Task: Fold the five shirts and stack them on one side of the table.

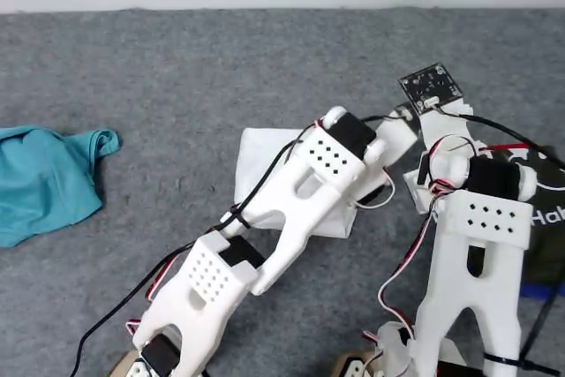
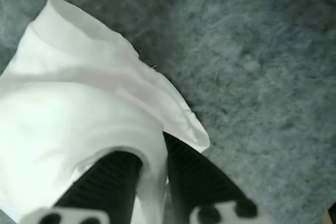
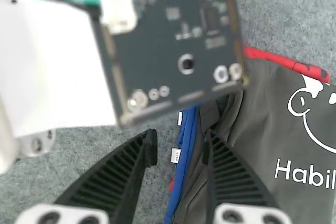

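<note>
Left gripper clamps the white shirt at the middle of the table, while right gripper hangs half open, holding nothing, over the dark shirt; a shallow pinch could slip, undoing the fold.

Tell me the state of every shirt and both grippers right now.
white shirt, folded, cloth pinched between the fingers
teal shirt, crumpled, not folded
dark grey shirt, lying over the blue shirt
left gripper, shut on the white shirt
right gripper, open, over the dark grey shirt's edge

Folded white shirt mid-table, crumpled teal shirt left, dark shirt right.
</note>
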`<state>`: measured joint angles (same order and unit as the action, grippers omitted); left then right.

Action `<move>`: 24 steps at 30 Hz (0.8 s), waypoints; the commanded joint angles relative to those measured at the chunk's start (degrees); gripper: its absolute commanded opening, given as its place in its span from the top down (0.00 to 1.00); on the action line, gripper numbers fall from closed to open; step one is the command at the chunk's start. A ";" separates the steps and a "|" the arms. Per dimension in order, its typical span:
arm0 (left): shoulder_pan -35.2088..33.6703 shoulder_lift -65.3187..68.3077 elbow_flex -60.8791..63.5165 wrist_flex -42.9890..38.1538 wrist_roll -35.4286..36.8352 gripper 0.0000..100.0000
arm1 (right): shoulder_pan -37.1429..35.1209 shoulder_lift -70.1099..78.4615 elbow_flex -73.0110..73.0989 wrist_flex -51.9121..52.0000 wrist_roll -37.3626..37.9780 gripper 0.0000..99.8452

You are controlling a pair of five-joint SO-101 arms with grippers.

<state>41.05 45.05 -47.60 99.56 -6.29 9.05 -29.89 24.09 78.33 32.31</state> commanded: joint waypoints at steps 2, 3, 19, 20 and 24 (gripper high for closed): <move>0.26 -0.62 2.42 1.05 0.53 0.98 | 0.40 -1.63 -0.26 0.04 -0.35 0.84; 0.26 -0.62 2.51 1.05 0.53 0.96 | 0.31 -1.63 -0.26 0.04 -0.35 0.84; -11.60 -1.14 -23.34 1.14 0.35 0.76 | 0.13 -1.63 -0.26 0.40 -0.53 0.84; -13.19 -1.14 -24.31 1.14 0.44 0.76 | 0.13 -1.63 -0.26 0.48 -0.53 0.84; -19.52 -1.23 -21.67 1.14 0.53 0.76 | 0.04 -1.63 -0.18 0.48 -0.62 0.84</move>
<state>25.76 45.05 -68.97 99.56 -6.29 9.05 -29.89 24.09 78.33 32.31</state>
